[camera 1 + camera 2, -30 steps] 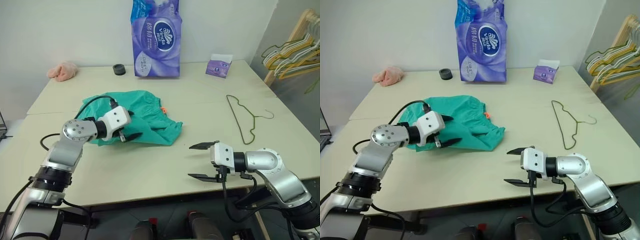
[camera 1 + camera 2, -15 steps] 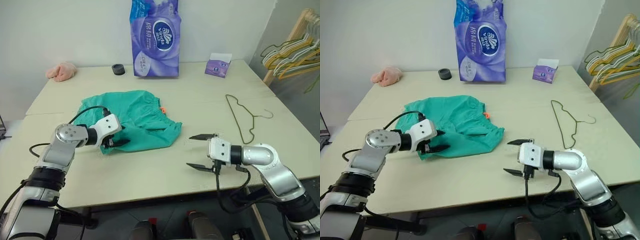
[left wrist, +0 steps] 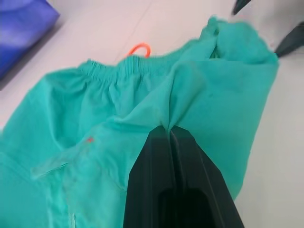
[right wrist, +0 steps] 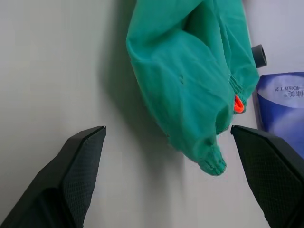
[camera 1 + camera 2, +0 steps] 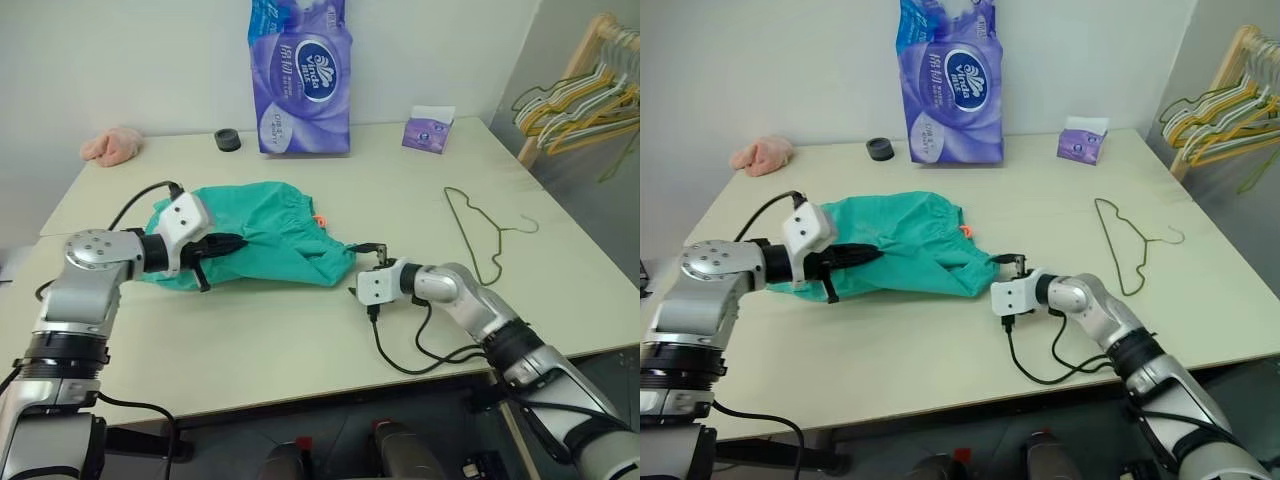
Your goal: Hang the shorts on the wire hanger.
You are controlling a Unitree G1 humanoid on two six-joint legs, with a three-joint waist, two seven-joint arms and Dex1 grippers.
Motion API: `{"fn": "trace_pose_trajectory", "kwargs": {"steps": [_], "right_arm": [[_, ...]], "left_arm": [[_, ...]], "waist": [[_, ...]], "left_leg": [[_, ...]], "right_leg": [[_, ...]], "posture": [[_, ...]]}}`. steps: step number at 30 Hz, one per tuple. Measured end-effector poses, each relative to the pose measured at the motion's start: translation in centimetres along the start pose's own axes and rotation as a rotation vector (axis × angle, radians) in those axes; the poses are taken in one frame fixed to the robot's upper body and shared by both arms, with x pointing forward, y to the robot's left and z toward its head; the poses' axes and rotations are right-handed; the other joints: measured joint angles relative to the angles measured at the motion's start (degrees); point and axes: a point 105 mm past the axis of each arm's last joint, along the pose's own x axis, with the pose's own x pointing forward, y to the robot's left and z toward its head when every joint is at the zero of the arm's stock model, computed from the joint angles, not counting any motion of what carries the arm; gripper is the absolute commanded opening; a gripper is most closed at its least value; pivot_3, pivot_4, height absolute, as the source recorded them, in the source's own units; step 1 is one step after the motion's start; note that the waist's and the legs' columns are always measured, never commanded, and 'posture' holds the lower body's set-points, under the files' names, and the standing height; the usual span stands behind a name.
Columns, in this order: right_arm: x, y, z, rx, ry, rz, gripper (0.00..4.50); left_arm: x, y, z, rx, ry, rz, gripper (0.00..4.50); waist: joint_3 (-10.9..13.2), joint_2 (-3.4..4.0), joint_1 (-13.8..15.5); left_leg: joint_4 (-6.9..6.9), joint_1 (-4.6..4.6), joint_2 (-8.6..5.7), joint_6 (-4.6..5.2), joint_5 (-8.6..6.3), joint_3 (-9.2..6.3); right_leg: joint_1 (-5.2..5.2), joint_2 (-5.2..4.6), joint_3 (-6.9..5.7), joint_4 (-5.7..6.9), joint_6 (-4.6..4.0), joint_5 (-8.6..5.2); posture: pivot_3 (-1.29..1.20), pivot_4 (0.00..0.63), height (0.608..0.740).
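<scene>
The shorts are partly lifted off the tabletop, left of its middle, with the gathered waistband and a small orange tag turned toward the right. The left gripper is reached in from the left edge, and its jaws are closed on a pinched fold of the teal fabric, which the left wrist view shows drawn up into a small peak at the fingertips. The right gripper is held just beside the shorts' right-hand corner, with its jaws spread wide and nothing between them; in the right wrist view the hem of that corner is seen lying in the gap between the two fingers, apart from both. The wire hanger is seen in the head views lying flat well to the right of the shorts, toward the right edge, with its hook pointing to that edge.
</scene>
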Motion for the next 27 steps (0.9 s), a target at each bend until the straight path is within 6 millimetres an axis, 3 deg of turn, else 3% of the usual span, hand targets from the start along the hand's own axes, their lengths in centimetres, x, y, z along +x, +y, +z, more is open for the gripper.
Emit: {"fn": "trace_pose_trajectory", "kwargs": {"steps": [3, 9, 14, 18, 21, 24, 27], "right_arm": [[1.5, -0.5, 0.0, -0.005, 0.006, -0.020, 3.87], [3.0, -0.2, 0.4, -0.017, -0.011, -0.020, 1.74], [2.9, -2.3, 0.6, -0.074, -0.027, -0.081, 0.02], [2.6, -3.9, 0.4, -0.103, -0.023, -0.134, 0.02], [2.0, -5.8, -0.4, -0.112, 0.008, -0.195, 0.02], [0.4, -10.2, -1.4, -0.142, 0.069, -0.314, 0.02], [-2.6, -15.7, -2.1, -0.190, 0.130, -0.469, 0.02]], "left_arm": [[-0.7, -0.2, -0.7, -0.014, 0.029, 0.009, 0.00], [-1.3, -0.6, -1.4, -0.032, 0.059, 0.017, 0.00], [-1.9, -0.8, -1.9, -0.044, 0.074, 0.027, 0.00], [-1.8, -0.7, -2.0, -0.038, 0.076, 0.034, 0.00], [-0.5, -0.4, -1.3, -0.009, 0.046, 0.050, 0.00], [1.8, 1.4, 0.1, 0.061, -0.008, 0.136, 0.00], [3.7, 3.9, 2.5, 0.201, -0.056, 0.256, 0.00]], "waist": [[0.0, 0.00, -0.3], [0.0, 0.00, -0.1], [0.0, 0.01, -0.2], [0.0, 0.01, -0.1], [0.0, 0.02, 0.0], [0.0, 0.01, 0.1], [0.0, 0.00, -0.1]], "left_leg": [[-0.05, 0.01, 0.01, -0.01, 0.00, -0.07], [-0.03, -0.02, -0.02, -0.03, 0.01, -0.11], [-0.04, 0.00, -0.03, -0.04, 0.01, -0.11], [-0.04, -0.02, -0.03, -0.04, 0.01, -0.13], [-0.03, -0.05, -0.10, -0.07, 0.03, -0.15], [-0.02, -0.10, -0.18, -0.16, 0.08, -0.21], [-0.04, -0.18, -0.23, -0.22, 0.11, -0.18]], "right_leg": [[-0.01, 0.00, 0.01, 0.00, 0.00, 0.00], [-0.01, -0.04, 0.01, -0.01, -0.01, 0.00], [-0.03, -0.04, 0.01, 0.01, -0.01, 0.00], [-0.02, -0.04, 0.01, 0.00, -0.01, 0.00], [-0.02, -0.10, 0.00, 0.00, -0.01, 0.01], [-0.04, -0.15, -0.03, -0.01, -0.02, 0.02], [-0.11, -0.23, 0.01, -0.04, -0.01, 0.02]], "posture": [[-0.11, 0.087, 0.740], [-0.10, 0.088, 0.740], [-0.11, 0.089, 0.740], [-0.13, 0.090, 0.740], [-0.13, 0.090, 0.740], [-0.14, 0.091, 0.740], [-0.16, 0.093, 0.740]]}}
